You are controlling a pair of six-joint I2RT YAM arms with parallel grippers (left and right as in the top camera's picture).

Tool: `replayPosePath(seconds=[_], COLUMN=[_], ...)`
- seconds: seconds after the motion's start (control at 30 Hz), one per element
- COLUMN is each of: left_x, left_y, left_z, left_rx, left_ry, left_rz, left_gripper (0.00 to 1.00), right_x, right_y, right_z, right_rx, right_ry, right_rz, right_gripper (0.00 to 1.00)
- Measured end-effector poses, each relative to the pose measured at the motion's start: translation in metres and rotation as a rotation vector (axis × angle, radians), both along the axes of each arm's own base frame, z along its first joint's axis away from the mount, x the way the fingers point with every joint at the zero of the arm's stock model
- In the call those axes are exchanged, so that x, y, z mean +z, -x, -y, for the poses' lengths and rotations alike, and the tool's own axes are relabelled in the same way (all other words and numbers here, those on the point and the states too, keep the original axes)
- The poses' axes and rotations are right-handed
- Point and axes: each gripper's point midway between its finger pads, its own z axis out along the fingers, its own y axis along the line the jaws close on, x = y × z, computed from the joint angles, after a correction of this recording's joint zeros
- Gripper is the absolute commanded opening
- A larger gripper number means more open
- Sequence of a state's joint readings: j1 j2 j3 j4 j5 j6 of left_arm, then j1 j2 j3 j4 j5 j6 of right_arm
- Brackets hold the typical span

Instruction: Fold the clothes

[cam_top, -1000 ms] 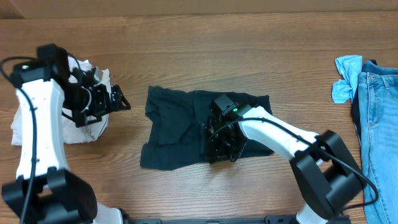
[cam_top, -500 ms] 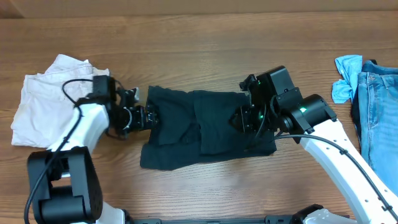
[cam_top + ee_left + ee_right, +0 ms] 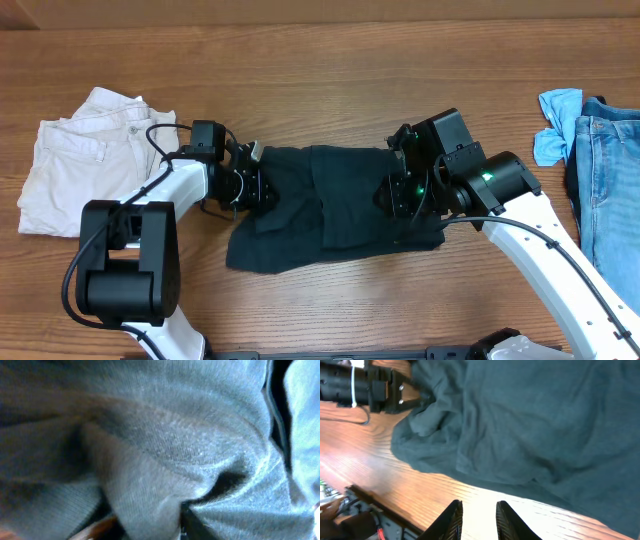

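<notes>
Item inspected: the black T-shirt (image 3: 330, 205) lies at the centre of the surface (image 3: 330, 60), roughly rectangular, with one layer overlapping another down its middle and a ragged lower edge toward the lower left. No lettering shows.

The left pincer (image 3: 250, 185) sits at the shirt's left-hand edge in the overhead view. Its own camera is filled with bunched dark cloth, so whether it is clenched on the fabric cannot be told. The right pincer (image 3: 479, 521) is released: its fingertips stand slightly apart with nothing between them, above the right-hand part of the garment.

Hazards, as judged:
- If the left pincer holds more than one layer of the bunched edge, a lift would raise a wad and the fold would land crooked
- With the right pincer released, nothing pins the far side, so a pull across could drag the whole shirt over the smooth wood instead of turning it
- Both arms work close over one garment, and a crossing move risks contact between them
- The cream shorts (image 3: 90, 160) lie near the left arm at upper left, where a wide swing could catch them; the jeans (image 3: 605, 200) at the right edge are well apart and pose little risk
</notes>
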State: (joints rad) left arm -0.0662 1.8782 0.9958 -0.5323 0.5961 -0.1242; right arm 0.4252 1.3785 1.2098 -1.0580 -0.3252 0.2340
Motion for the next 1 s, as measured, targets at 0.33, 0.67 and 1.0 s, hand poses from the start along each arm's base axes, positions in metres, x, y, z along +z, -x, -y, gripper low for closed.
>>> replayPosePath(seconds=[0.33, 0.67, 1.0], left_x=[0.065, 0.193, 0.118], left_y=[0.044, -0.007, 0.008], left_z=[-0.046, -0.076, 0.051], left_rx=[0.020, 0.031, -0.180], left_ry=[-0.196, -0.427, -0.596], left_rz=[-0.147, 0.184, 0.072], left_gripper=[0.04, 0.04, 0.43], right_x=[-0.011, -0.012, -0.013], right_y=[-0.012, -0.023, -0.018], right_z=[0.041, 0.063, 0.065], right_rx=[-0.109, -0.182, -0.182], right_ry=[0.162, 0.191, 0.200], right_rz=[0.023, 0.030, 0.009], right_gripper=[0.26, 0.26, 0.26])
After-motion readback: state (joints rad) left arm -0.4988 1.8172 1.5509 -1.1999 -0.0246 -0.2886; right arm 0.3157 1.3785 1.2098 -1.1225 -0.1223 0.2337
